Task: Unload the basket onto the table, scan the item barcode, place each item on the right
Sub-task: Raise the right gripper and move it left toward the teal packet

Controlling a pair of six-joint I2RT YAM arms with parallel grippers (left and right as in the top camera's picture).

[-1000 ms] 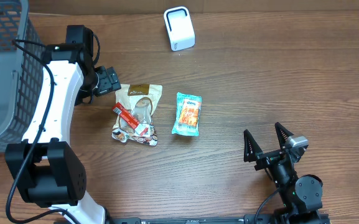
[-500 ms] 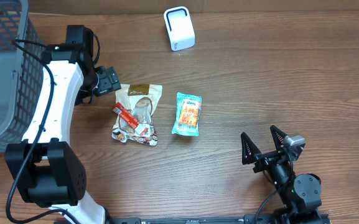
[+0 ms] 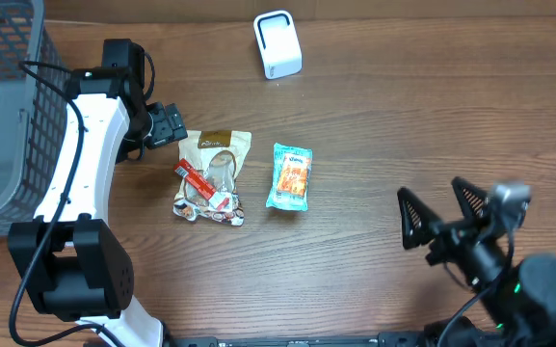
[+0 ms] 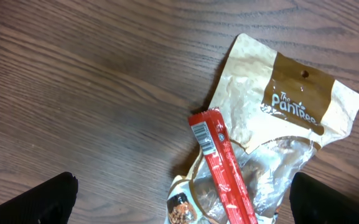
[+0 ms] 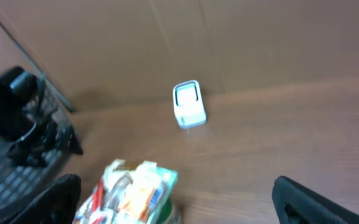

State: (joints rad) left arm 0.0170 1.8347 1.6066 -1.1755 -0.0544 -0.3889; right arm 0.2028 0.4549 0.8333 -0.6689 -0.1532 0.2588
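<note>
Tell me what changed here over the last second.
The right gripper swung to the right and looks larger from overhead, so it has likely risen; its jaws stayed open and empty. Nothing was grasped or released. The left gripper, brown pouch, red stick, teal packet, white scanner and basket kept their places.

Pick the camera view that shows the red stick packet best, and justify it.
Left wrist: the red stick packet lies close, barcode facing up. Overhead shows it small, atop the tan pouch. The right wrist view is too blurred to pick it out.
</note>
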